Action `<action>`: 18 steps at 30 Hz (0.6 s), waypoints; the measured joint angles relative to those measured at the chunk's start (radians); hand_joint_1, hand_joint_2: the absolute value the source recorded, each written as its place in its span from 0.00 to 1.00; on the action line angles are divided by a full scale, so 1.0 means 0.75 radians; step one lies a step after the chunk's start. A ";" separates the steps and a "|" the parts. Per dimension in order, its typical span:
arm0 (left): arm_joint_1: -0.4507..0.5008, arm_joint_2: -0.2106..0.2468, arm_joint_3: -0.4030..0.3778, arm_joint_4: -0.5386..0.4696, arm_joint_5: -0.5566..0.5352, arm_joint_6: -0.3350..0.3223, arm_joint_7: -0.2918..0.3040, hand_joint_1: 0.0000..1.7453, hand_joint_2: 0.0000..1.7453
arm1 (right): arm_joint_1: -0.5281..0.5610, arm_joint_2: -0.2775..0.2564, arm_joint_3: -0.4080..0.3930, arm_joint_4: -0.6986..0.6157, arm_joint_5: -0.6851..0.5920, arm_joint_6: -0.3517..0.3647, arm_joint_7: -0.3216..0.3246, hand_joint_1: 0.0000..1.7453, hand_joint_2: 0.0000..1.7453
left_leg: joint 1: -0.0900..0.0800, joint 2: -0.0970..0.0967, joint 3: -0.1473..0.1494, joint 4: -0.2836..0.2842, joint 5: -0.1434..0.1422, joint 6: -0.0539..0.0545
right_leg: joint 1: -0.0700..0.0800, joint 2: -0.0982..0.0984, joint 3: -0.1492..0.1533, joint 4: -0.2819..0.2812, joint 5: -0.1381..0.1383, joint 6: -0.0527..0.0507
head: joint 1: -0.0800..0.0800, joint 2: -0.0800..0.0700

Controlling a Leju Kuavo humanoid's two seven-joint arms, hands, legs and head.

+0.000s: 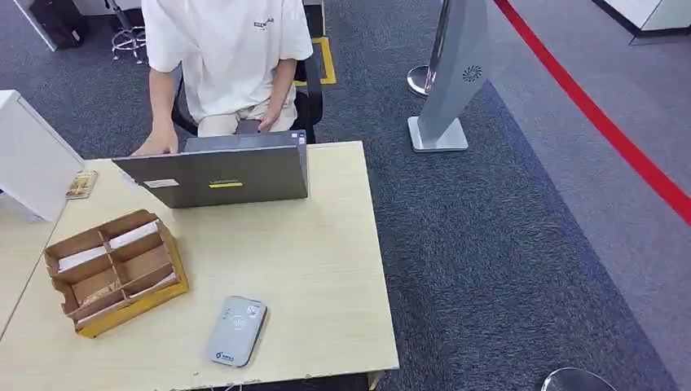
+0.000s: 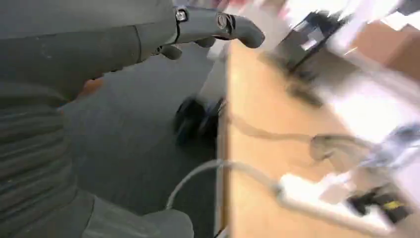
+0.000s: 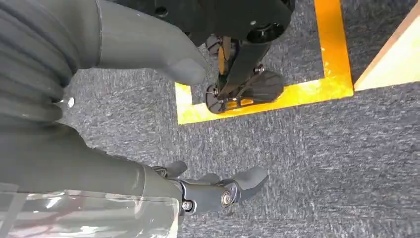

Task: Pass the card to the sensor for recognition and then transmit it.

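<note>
Beside the table edge [image 2: 233,148]: left hand [image 2: 148,34] empty, fingers apart | right hand [image 3: 163,124] over carpet, empty, fingers spread

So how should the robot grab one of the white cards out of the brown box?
Probably from above, pinching the top edge of the card. It stands in a narrow slot of the divided box, so only that edge is free; the cardboard dividers block its sides. The hand needs thin fingers either side.
</note>
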 joint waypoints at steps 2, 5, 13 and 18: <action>-0.019 -0.030 0.088 0.165 0.090 -0.025 0.098 0.00 1.00 | -0.001 0.004 -0.004 0.000 0.007 -0.004 -0.002 0.00 1.00 | 0.000 0.000 0.000 0.000 0.000 0.000 | 0.000 0.000 0.000 0.000 0.000 0.000 | 0.001 0.000; -0.043 -0.070 0.166 0.453 0.169 0.061 0.098 0.00 1.00 | -0.001 0.009 -0.004 0.000 0.032 -0.015 -0.002 0.00 1.00 | -0.001 -0.001 0.000 0.001 0.000 0.000 | -0.001 -0.001 0.001 -0.001 0.000 0.000 | 0.002 0.000; -0.104 -0.097 0.208 1.169 0.211 0.165 0.093 0.00 1.00 | -0.008 0.015 -0.001 0.001 0.094 -0.050 0.034 0.00 1.00 | -0.002 -0.004 0.000 0.001 0.001 0.002 | -0.001 -0.006 0.002 -0.002 0.002 0.002 | 0.003 0.000; -0.132 -0.108 0.206 1.435 0.087 0.192 0.235 0.00 1.00 | -0.011 0.019 0.008 0.002 0.124 -0.076 0.036 0.00 1.00 | -0.002 -0.004 0.001 0.002 0.001 0.002 | -0.001 -0.005 0.002 -0.002 0.002 0.002 | 0.003 0.000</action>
